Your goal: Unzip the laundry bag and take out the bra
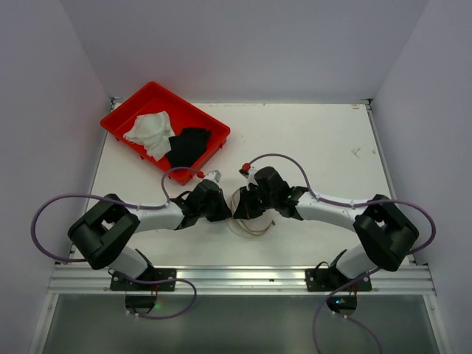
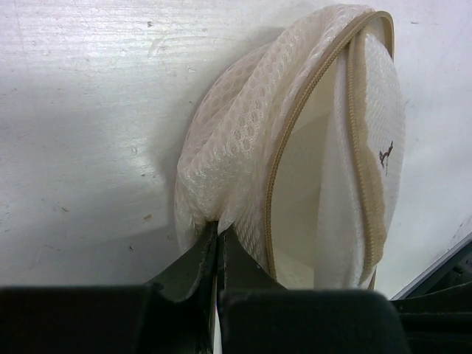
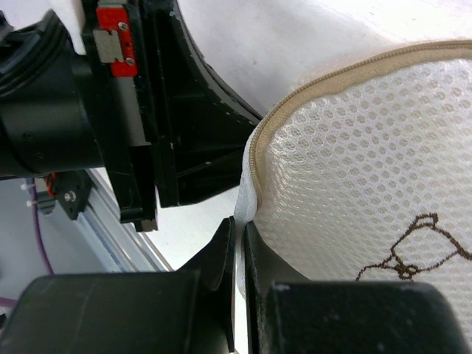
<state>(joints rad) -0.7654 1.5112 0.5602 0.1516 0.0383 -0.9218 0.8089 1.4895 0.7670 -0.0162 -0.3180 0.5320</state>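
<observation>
Laundry bag sits on the white worktop between our two arms. Our left jaws are pinched closed on its mesh wall. Our right jaws are clamped on its white fabric just beside the tan zipper.

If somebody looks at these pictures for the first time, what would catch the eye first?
First, the two hands meeting at the near middle of the table: the left hand and the right hand each pinch the white mesh laundry bag near its beige zipper. Next, the bright red tray at the far left, holding a white cloth and a black cloth.
</observation>
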